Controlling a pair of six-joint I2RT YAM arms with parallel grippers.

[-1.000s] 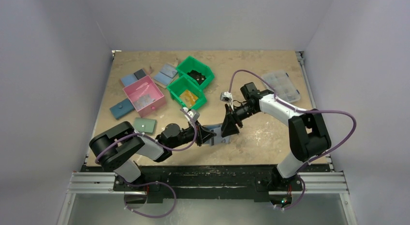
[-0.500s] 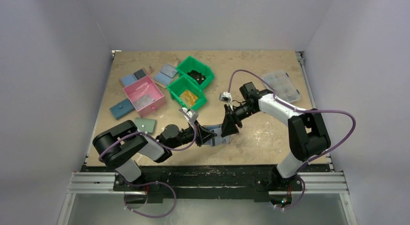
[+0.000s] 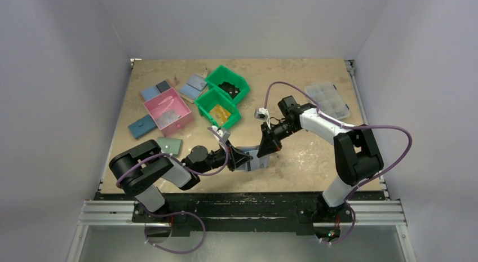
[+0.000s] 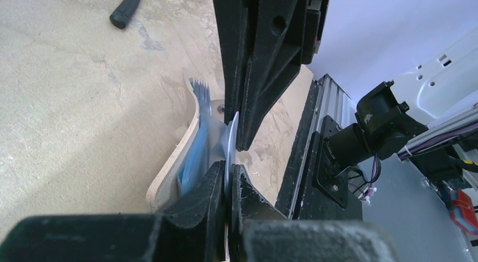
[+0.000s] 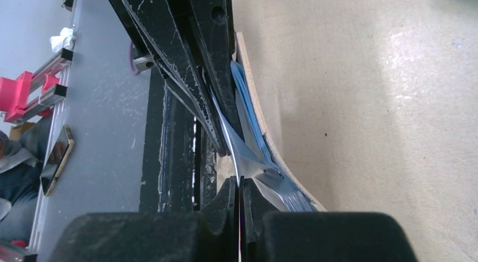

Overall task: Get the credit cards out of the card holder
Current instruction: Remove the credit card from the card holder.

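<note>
The card holder [image 3: 253, 159] is held off the table between my two grippers, near the front edge. Its beige outside [image 4: 169, 177] curves round a light-blue panel [image 4: 194, 155] and a grey striped slot panel [image 5: 287, 191]. My left gripper [image 4: 227, 167] is shut on a thin pale flap of the holder. My right gripper [image 5: 240, 183] comes from the opposite side, shut on a thin sheet edge at that flap. A red-purple line shows between its fingers, and it looks like a credit card [image 5: 225, 135]. The two grippers' tips [image 3: 244, 159] [image 3: 264, 151] almost meet.
Two green bins [image 3: 228, 84] [image 3: 217, 109] and a pink bin [image 3: 167, 110] stand at the back left. Flat wallets lie around them, one sage-green [image 3: 169, 145]. A clear organiser box [image 3: 328, 100] sits at the back right. The metal rail [image 3: 242, 208] runs just in front of the holder.
My right gripper's fingers have closed on the thin edge at the holder. Both grippers and the holder have stayed almost where they were.
</note>
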